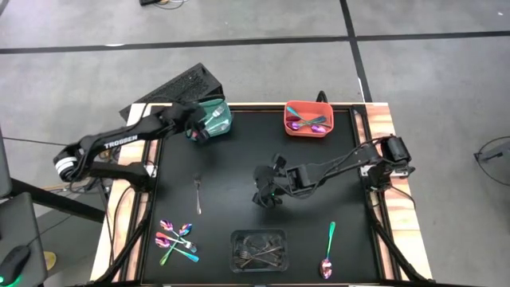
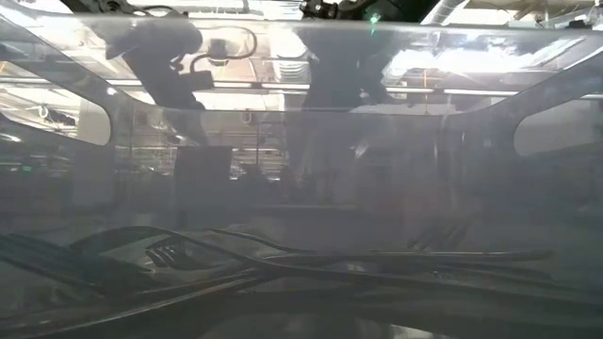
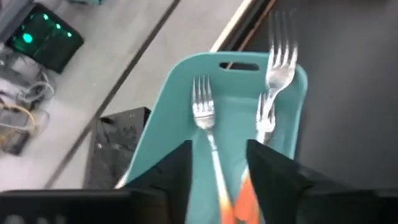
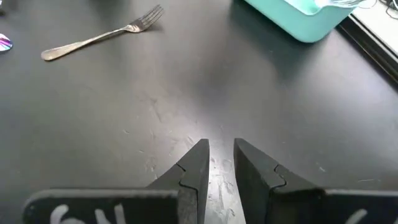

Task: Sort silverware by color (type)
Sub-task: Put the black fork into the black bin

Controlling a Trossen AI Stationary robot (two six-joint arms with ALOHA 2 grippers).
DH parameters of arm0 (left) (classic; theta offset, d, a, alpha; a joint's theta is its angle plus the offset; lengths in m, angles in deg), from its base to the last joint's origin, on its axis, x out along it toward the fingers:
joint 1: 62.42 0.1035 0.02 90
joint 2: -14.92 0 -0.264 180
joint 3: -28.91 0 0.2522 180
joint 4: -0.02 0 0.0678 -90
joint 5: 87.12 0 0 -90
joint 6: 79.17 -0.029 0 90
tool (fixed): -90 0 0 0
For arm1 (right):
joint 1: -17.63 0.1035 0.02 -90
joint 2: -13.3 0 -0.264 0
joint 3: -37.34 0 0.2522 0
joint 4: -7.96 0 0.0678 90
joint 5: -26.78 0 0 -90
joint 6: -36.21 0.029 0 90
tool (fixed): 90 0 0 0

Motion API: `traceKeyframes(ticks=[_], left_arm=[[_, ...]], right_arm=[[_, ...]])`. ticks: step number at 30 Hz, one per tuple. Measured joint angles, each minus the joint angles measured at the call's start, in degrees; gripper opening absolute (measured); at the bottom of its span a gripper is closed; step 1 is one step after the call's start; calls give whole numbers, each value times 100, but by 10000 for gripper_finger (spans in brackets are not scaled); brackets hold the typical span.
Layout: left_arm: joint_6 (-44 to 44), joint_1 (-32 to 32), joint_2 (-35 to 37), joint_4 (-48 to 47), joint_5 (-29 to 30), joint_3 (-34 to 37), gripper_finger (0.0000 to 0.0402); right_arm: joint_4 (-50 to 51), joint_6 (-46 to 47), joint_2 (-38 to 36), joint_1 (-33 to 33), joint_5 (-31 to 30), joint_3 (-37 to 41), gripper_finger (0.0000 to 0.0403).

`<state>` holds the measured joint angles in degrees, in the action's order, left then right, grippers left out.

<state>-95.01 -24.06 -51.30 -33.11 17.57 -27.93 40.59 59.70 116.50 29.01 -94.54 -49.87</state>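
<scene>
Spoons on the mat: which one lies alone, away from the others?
The teal-handled spoon near the mat's front right corner lies alone; most of the other loose pieces are piled in a cluster at the front left.

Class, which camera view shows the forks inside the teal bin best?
The left wrist view: forks lie plainly in the teal plastic bin. The high view shows the bin small; the low view shows neither; the right wrist view shows only its corner.

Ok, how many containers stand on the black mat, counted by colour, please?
Teal plastic bin: 1
Red-orange plastic bin: 1
Clear plastic tray: 1
Total: 3
</scene>
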Motion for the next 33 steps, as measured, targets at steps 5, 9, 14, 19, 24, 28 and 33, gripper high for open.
traceKeyframes(ticks=[5,9,14,19,24,28,33], left_arm=[[906,-171,110,-239,-745,12,189],[1588,-557,114,-145,-951,12,193],[2334,-1373,90,-600,-872,31,183],[3524,-2548,194,-922,-310,551,176],[5332,-3610,356,-1043,-202,1215,176],[6516,-4304,433,-1084,-192,1474,176],[7660,-4990,431,-1103,83,1652,176]], right_arm=[[-83,-1,1,82,-25,0,93],[-171,-1,2,109,-32,0,93],[-140,-4,2,101,-63,0,93],[-130,-242,2,98,-360,0,93],[-138,-427,2,-45,-508,0,93],[-169,-652,2,-217,-508,0,93],[-182,-856,2,-406,-504,0,93]])
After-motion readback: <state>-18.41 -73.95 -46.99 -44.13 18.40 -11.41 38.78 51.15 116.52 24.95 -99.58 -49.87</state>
